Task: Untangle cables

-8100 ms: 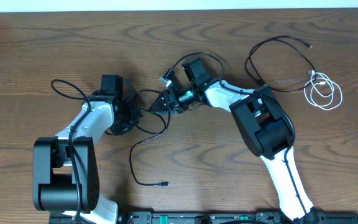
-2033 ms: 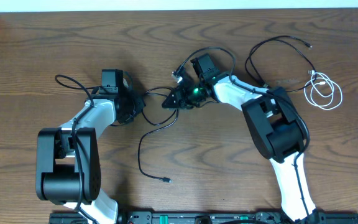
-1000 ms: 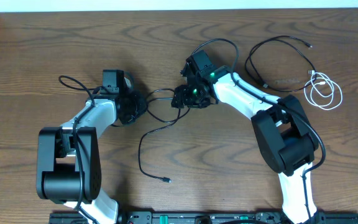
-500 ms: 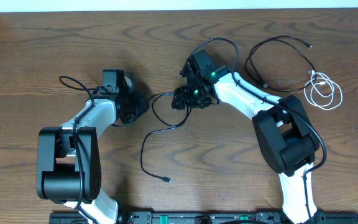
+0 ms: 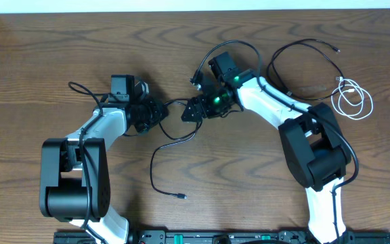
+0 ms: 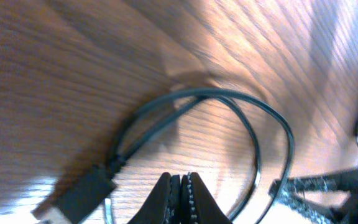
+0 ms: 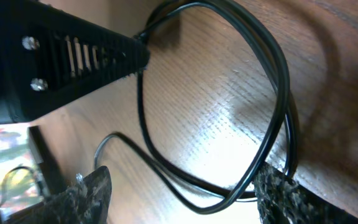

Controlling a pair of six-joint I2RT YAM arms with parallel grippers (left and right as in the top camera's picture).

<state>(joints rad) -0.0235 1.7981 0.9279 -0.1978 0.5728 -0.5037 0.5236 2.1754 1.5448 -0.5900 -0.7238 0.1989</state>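
One long black cable [image 5: 153, 163] runs from between the two grippers down to a small plug [image 5: 181, 196] near the front. Its loop [image 6: 253, 130] lies just ahead of my left gripper [image 6: 180, 180], which is shut. Nothing shows between its tips, and a dark plug [image 6: 82, 193] rests just left of them. My right gripper [image 7: 182, 174] is open, and the cable's loop [image 7: 278, 81] lies across the gap, against its right finger [image 7: 278, 193]. In the overhead view the left gripper [image 5: 160, 112] and right gripper [image 5: 188, 113] nearly face each other. A second black cable [image 5: 310, 43] and a white cable [image 5: 340, 82] lie apart at the far right.
The brown wooden table [image 5: 46, 54] carries both arms. The right arm's own thicker black wire [image 5: 239, 46] arcs above its wrist. The left arm's wire [image 5: 80, 89] curls at its left. A dark rail [image 5: 202, 237] runs along the front edge.
The right gripper's jaws have spread wider around the cable loop. My left gripper has edged right, toward the right gripper. The loop between them has shrunk and the lower strand has shifted slightly.
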